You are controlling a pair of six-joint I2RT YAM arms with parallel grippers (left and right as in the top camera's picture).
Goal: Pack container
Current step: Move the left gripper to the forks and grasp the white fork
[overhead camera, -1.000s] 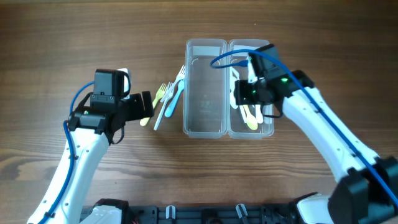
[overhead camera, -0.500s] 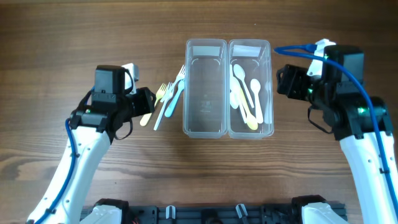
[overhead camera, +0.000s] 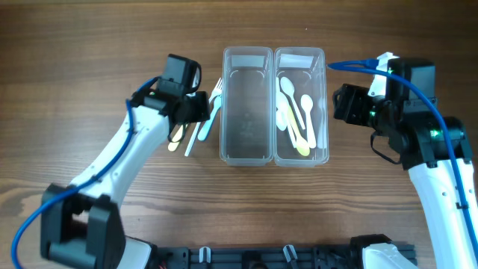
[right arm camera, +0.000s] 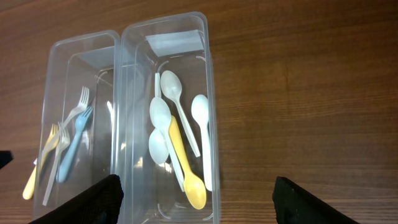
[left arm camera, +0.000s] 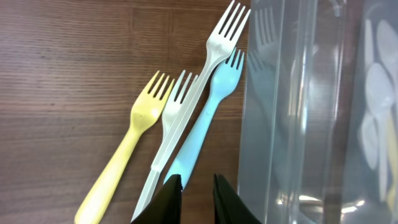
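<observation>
L gripper (left arm camera: pixel 196 182) is low over the table (overhead camera: pixel 89 45), jaws nearly together w/ a thin gap. Its tips are above the blue fork (left arm camera: pixel 208 112); it's not pinched. That fork lies w/ two white forks (left arm camera: pixel 205 74) & a yellow fork (left arm camera: pixel 134 143), just left of the empty clear container (overhead camera: pixel 246 52). R gripper (overhead camera: pixel 338 104) hangs w/ jaws wide apart, holding nothing, right of the 2nd container (overhead camera: pixel 300 51), which has spoons (overhead camera: pixel 287 112) inside.

Table (overhead camera: pixel 67 45): brown, streaky wood grain. 2 containers (overhead camera: pixel 247 54): clear, colourless. 1 yellow fork (left arm camera: pixel 134 143), 2 white forks (left arm camera: pixel 211 56), 1 pale blue fork (left arm camera: pixel 208 112). White spoons (right arm camera: pixel 171 90), 1 yellow spoon (right arm camera: pixel 184 165). Arms (overhead camera: pixel 112 170) white, cables (overhead camera: pixel 358 63) blue.
</observation>
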